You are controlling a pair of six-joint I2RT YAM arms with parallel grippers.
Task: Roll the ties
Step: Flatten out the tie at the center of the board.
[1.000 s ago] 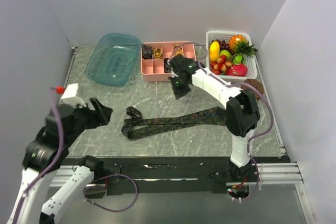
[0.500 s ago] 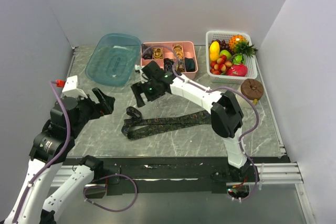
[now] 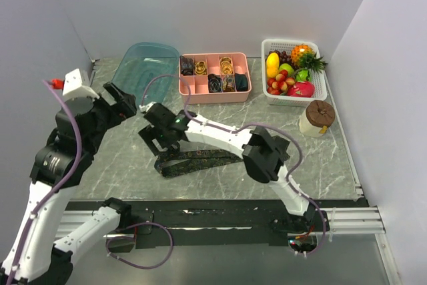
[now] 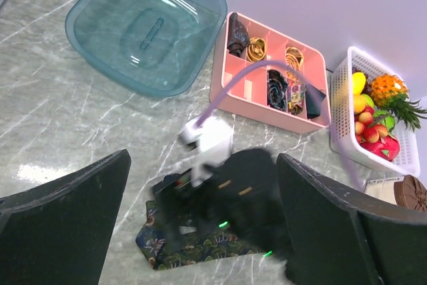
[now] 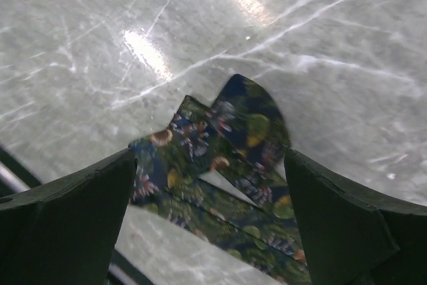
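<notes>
Spread wide, the right tool [image 5: 207, 171] is hovering over the patterned tie [image 5: 230, 131], risking pinching only one layer of its folded end.

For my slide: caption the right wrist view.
Open right end effector over the folded end of the tie on the table.

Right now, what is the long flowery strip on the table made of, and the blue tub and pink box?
The tie looks like soft woven fabric, matte: it folds and creases. The blue tub seems see-through glossy plastic, with light glints. The pink box looks like stiff smooth plastic, with thin straight dividers.
</notes>
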